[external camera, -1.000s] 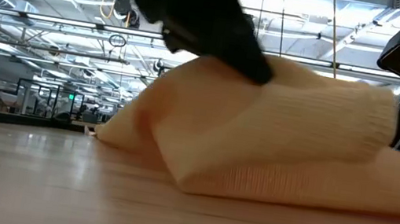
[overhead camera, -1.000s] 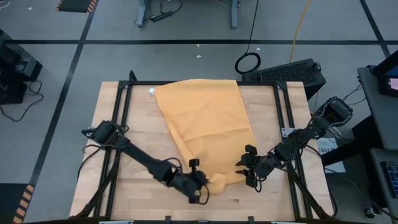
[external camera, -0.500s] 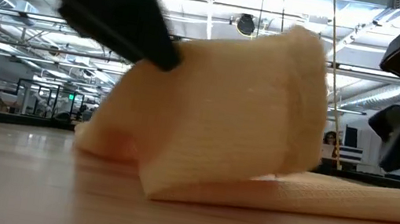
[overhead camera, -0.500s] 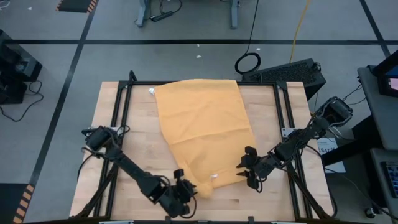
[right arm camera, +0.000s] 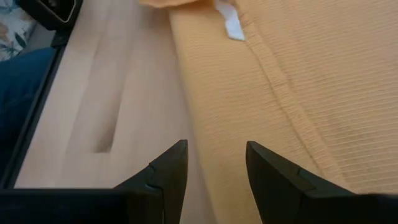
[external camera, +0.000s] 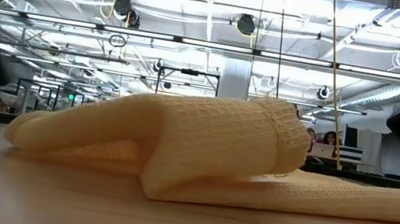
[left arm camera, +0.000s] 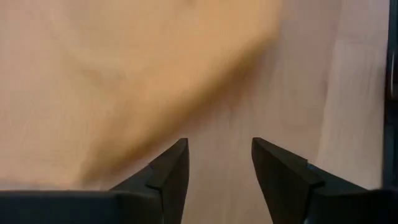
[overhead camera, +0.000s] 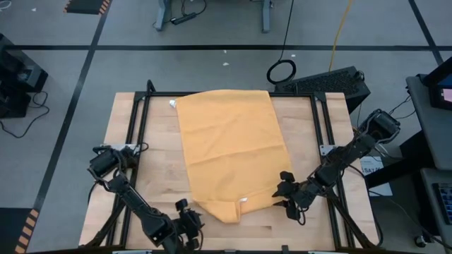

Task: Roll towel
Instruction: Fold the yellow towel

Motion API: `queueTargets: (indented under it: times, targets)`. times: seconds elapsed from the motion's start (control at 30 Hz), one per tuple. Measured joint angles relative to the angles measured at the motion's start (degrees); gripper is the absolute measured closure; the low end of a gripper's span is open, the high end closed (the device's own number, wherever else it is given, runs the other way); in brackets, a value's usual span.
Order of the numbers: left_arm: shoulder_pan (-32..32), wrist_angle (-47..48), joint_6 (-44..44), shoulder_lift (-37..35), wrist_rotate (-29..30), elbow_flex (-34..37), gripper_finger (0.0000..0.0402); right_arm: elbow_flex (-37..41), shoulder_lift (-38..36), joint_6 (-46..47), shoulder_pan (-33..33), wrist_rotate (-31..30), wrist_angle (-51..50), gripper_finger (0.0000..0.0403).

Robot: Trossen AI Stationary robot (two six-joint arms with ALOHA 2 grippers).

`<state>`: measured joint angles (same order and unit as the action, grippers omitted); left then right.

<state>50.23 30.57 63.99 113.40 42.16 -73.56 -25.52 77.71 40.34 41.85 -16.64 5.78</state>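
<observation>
Both end effectors, left (overhead camera: 185, 224) and right (overhead camera: 290, 195), are open and empty; re-grip the towel's (overhead camera: 229, 148) seemingly bunched near-edge fold evenly.

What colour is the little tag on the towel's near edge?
White, against the mustard-yellow towel; the tag shows best in the right wrist view.
</observation>
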Motion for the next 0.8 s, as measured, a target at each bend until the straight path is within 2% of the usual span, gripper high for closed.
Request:
queueTargets:
  times: [0.1,0.17,0.27,0.4,0.6,0.8]
  targets:
    - [-0.48,-4.82,0.14,0.66,16.83,0.0,0.0221,0.0,0.0,0.69,0.37,0.02,0.0,0.025]
    - [-1.51,-8.78,-1.98,1.57,21.85,-0.02,0.0221,0.0,0.0,1.05,0.32,-0.02,-0.07,0.025]
    - [-3.11,-13.44,-8.74,3.48,21.08,-0.02,0.0221,0.0,-0.02,2.49,0.07,-0.37,-0.31,0.025]
    - [-5.23,-15.21,-10.76,6.29,14.83,-0.01,0.0221,0.0,-0.08,5.43,-0.02,-0.83,-0.44,0.025]
    - [-5.01,-15.86,-10.43,8.15,12.08,0.07,0.0221,0.0,-1.31,12.66,0.46,8.58,-2.97,0.025]
    - [-3.11,-19.96,-15.36,7.12,11.95,0.04,0.0221,0.0,-1.33,14.74,3.8,9.48,-5.36,0.025]
